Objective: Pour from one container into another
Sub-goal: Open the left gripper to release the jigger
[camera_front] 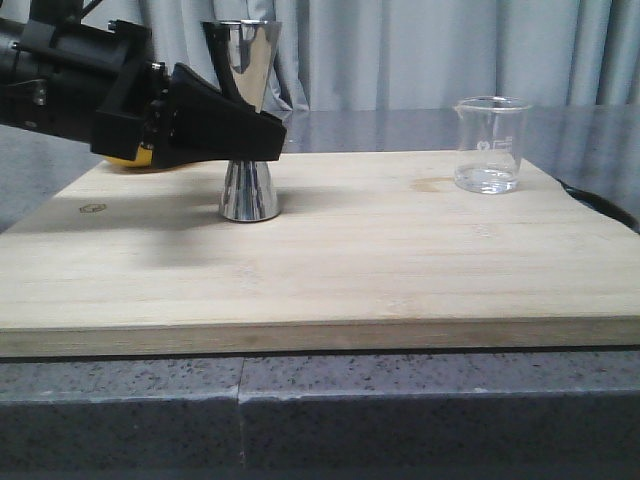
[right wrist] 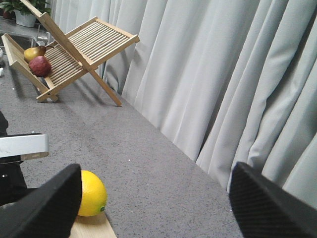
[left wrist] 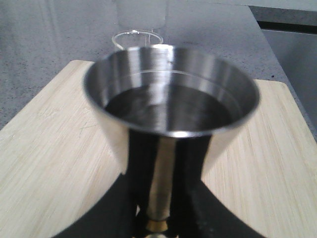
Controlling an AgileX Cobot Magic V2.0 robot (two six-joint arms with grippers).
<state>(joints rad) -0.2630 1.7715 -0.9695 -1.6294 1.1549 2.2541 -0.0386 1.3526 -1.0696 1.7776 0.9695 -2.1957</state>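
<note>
— What sits where?
— The wooden board (camera_front: 330, 260) fills the frame's middle. My left tool (camera_front: 240, 130) clamps the jigger (camera_front: 248, 190) at centre-left; my right tool (right wrist: 153, 203) gapes wide.
— And the beaker (camera_front: 490, 145)?
— Upper right, standing apart.

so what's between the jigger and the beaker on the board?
Nothing: in the front view, only bare wooden board lies between the jigger, gripped by the left gripper, and the beaker.
</note>
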